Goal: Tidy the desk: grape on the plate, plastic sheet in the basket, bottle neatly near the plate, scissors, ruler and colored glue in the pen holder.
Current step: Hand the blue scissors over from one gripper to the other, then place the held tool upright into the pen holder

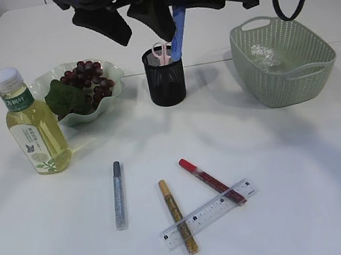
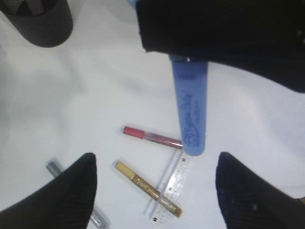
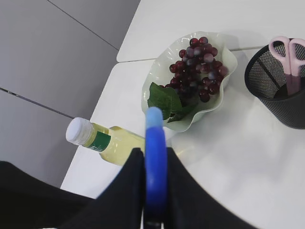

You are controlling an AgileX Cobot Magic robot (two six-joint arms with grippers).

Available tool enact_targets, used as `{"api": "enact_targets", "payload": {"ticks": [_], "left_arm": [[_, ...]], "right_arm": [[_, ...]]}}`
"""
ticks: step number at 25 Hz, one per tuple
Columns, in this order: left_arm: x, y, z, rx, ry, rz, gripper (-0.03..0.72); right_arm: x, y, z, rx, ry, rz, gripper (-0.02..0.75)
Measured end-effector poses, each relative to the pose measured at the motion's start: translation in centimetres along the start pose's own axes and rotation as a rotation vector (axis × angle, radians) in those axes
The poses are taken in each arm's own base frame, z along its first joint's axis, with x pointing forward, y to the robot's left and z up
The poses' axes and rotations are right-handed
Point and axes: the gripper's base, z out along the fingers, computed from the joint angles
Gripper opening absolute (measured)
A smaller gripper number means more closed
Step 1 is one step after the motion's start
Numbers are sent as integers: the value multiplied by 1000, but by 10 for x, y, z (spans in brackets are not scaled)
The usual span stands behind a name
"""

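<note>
The right gripper (image 3: 155, 191) is clenched on a blue glue stick (image 1: 178, 31), holding it in the air off to the side of the black mesh pen holder (image 1: 165, 79), its lower end clear of the rim. Pink-handled scissors (image 1: 159, 53) already stand inside. The left gripper (image 2: 155, 186) hangs released, jaws wide apart, high over the tabletop (image 1: 298, 177). Below lie the clear ruler (image 1: 209, 214) across a gold glue pen (image 1: 178, 216) and a red glue pen (image 1: 210, 180), with a silver glue pen (image 1: 118, 195) apart to their left. Grapes (image 1: 89, 76) sit on the plate (image 1: 111, 88), the bottle (image 1: 31, 125) upright beside it, and the plastic sheet (image 1: 265, 55) in the green basket (image 1: 295, 82).
</note>
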Motion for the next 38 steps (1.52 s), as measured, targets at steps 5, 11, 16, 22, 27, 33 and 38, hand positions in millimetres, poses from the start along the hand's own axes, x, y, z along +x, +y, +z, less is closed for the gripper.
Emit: {"api": "enact_targets", "payload": {"ticks": [5, 11, 16, 22, 27, 33, 38], "left_arm": [[0, 7, 0, -73, -4, 25, 564], [-2, 20, -2, -217, -11, 74, 564], [-3, 28, -4, -313, -26, 39, 562], [-5, 40, -9, -428, -71, -84, 557], [-10, 51, -12, -436, -133, -127, 541], [-18, 53, -13, -424, -213, -115, 540], [-20, 55, -15, -457, -239, -93, 540]], "right_arm": [[-1, -1, 0, 6, -8, -3, 91], [-3, -2, 0, 28, -37, -41, 90], [-5, -3, 0, 42, -51, -132, 90], [-7, -6, 0, 69, -75, -248, 91], [-14, -8, -2, 126, -127, -373, 90], [-26, -14, 11, 153, -143, -549, 91], [-41, -18, 28, 158, -166, -645, 90]]}}
